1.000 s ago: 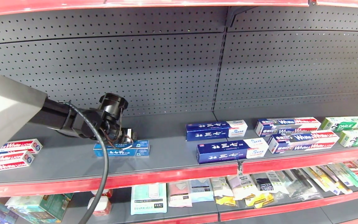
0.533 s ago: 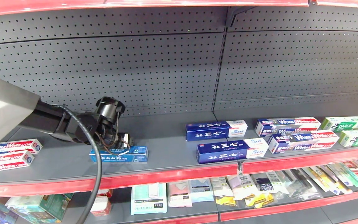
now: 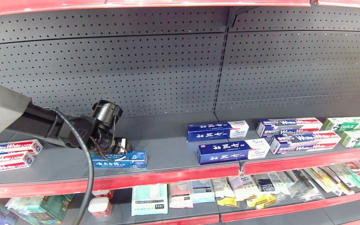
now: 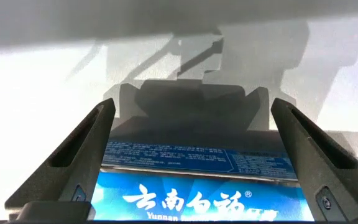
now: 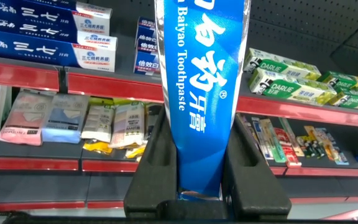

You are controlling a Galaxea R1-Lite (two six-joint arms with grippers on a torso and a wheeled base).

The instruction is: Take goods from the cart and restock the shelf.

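One light-blue toothpaste box [image 3: 120, 159] lies flat on the grey shelf [image 3: 173, 150], left of centre and near the red front lip. A second blue toothpaste box [image 5: 201, 62] stands on end in the right gripper [image 5: 201, 118], clamped between both fingers. Also counted on the shelf: two dark-blue boxes [image 3: 217, 130], four red-and-white boxes [image 3: 305, 140], two at each end, and two green boxes [image 3: 350, 122]. A perforated back panel [image 3: 136, 78] stands behind, with packets [image 3: 180, 193] on the tier below. The left arm [image 3: 52, 126] extends in low from the left. The left gripper [image 3: 125, 145] sits over the flat box, fingers spread wide, with the box spanning the gap.
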